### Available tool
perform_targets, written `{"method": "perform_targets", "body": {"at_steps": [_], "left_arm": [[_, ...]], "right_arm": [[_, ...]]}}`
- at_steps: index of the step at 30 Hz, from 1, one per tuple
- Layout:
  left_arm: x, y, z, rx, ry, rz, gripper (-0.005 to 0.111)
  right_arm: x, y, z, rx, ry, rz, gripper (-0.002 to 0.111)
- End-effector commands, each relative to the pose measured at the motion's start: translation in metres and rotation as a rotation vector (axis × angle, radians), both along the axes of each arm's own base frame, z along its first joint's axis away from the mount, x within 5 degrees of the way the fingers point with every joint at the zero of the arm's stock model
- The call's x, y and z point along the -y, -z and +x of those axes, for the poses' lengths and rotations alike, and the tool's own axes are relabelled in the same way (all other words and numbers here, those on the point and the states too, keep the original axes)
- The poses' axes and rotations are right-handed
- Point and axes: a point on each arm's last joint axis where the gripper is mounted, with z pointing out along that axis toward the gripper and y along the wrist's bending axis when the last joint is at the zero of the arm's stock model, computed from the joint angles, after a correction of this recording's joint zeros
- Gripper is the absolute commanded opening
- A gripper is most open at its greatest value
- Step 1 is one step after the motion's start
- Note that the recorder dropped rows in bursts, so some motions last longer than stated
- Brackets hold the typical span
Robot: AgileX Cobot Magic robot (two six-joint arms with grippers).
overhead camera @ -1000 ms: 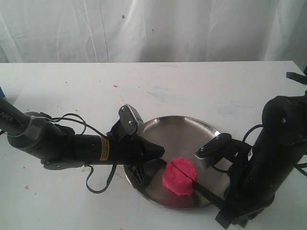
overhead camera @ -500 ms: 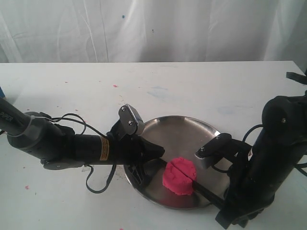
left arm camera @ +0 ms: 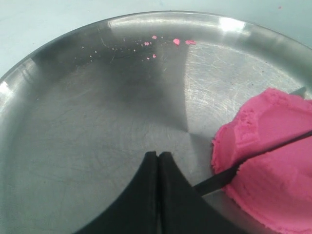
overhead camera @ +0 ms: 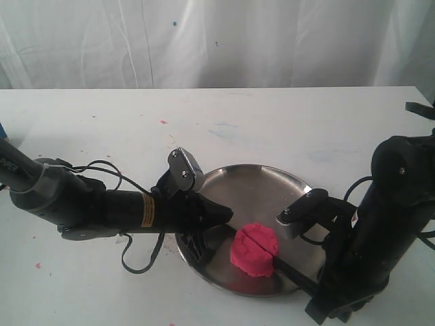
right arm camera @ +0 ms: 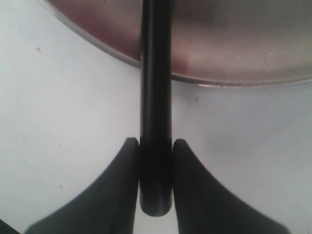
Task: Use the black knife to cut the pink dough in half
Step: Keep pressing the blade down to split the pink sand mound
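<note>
Left wrist view: slim all-black knife (left arm camera: 220, 179) sunk into bright pink soft dough lump (left arm camera: 265, 124) on round steel plate (left arm camera: 97, 97), slit across top. Left gripper (left arm camera: 158, 157) pressed closed, empty, just beside dough. Right gripper (right arm camera: 156, 146) clamps knife handle. Cut looks nearly through; parting halves, lifting blade remain.

yellow arm label (overhead camera: 146, 214), print unreadable

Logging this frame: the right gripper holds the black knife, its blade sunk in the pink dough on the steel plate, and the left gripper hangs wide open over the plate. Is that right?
Not quite: the left gripper is shut, its fingers pressed together over the steel plate, as the left wrist view shows. The rest stands.
</note>
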Motion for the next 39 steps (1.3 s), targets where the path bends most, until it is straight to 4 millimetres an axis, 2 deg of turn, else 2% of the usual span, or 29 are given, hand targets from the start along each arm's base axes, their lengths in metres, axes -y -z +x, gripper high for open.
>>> {"method": "perform_targets", "body": {"at_steps": [1, 39], "left_arm": [[-0.0036, 0.01, -0.0033, -0.032, 0.0, 0.075, 0.0], [-0.0037, 0.0108, -0.0041, -0.045, 0.004, 0.079, 0.0]], "right_arm": [[-0.0011, -0.0001, 0.0016, 0.005, 0.012, 0.002, 0.0], [-0.0033, -0.0005, 0.0017, 0.002, 0.036, 0.026, 0.0]]}}
